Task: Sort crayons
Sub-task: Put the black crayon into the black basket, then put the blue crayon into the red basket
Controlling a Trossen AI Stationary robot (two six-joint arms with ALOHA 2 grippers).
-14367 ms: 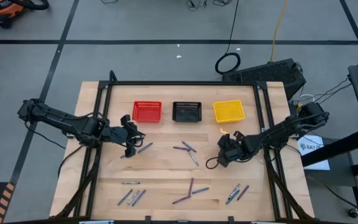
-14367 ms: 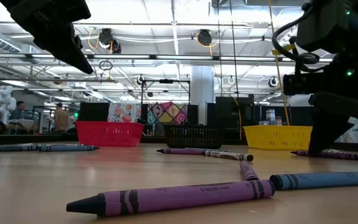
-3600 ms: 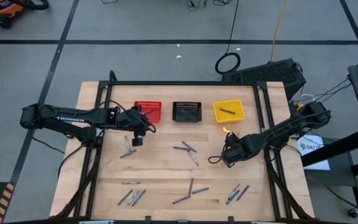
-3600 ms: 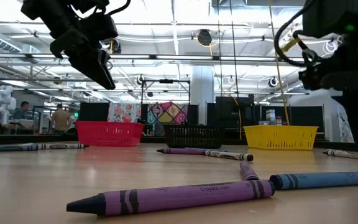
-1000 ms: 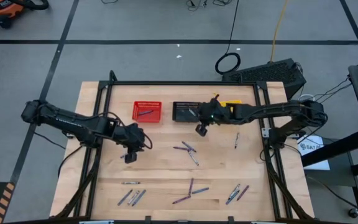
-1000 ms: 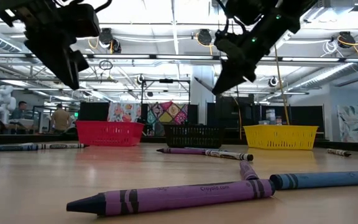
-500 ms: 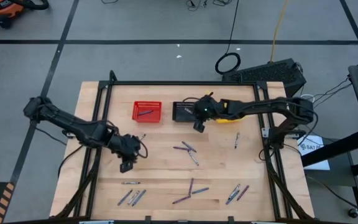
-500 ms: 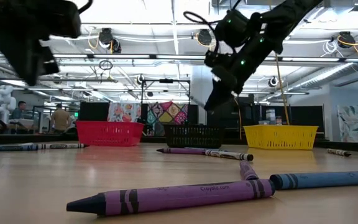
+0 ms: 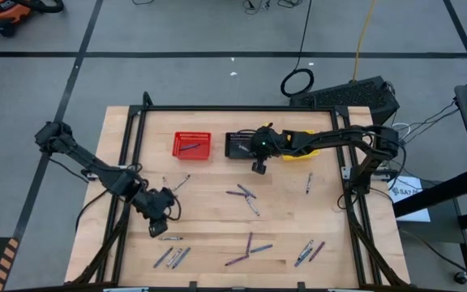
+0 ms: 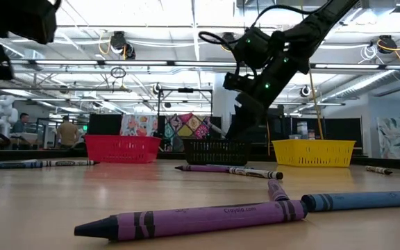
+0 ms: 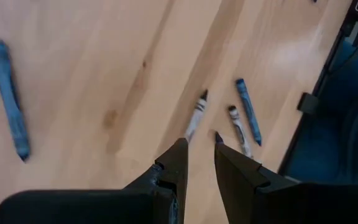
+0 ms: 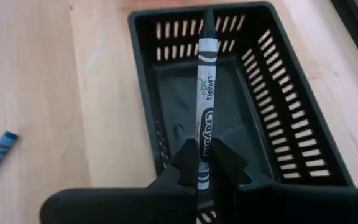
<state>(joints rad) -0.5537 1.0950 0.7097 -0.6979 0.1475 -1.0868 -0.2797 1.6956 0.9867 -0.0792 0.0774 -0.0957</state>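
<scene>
My right gripper (image 12: 201, 167) is shut on a grey crayon (image 12: 206, 81) whose dark tip points out over the black basket (image 12: 272, 124). In the high view this gripper (image 9: 258, 165) hovers over the right end of that basket (image 9: 244, 147), between the red basket (image 9: 191, 145) and the yellow basket (image 9: 301, 151). My left gripper (image 9: 156, 225) stands open above the table's near left part. It is just short of a grey crayon (image 11: 195, 116) and a blue crayon (image 11: 248, 112) lying flat, and nothing is between its fingers (image 11: 179, 163). My right gripper pinches the grey crayon's labelled shaft near its back end (image 12: 204, 149) between its two fingers. The crayon runs along the fingers and sticks out ahead of them. It is lifted clear, slanting down over the black basket's inside; its back end is hidden between the fingers.
Loose crayons lie across the table: a pair at mid-left (image 9: 175, 183), a cluster in the centre (image 9: 244, 195), more along the near edge (image 9: 248, 248) and near right (image 9: 308, 251), one at right (image 9: 308, 182). The red basket holds a crayon (image 9: 190, 147).
My left gripper has gone toward the table's near edge and a little left, staying open. My right gripper, still shut on the grey crayon, has shifted slightly left and come down toward the black basket.
</scene>
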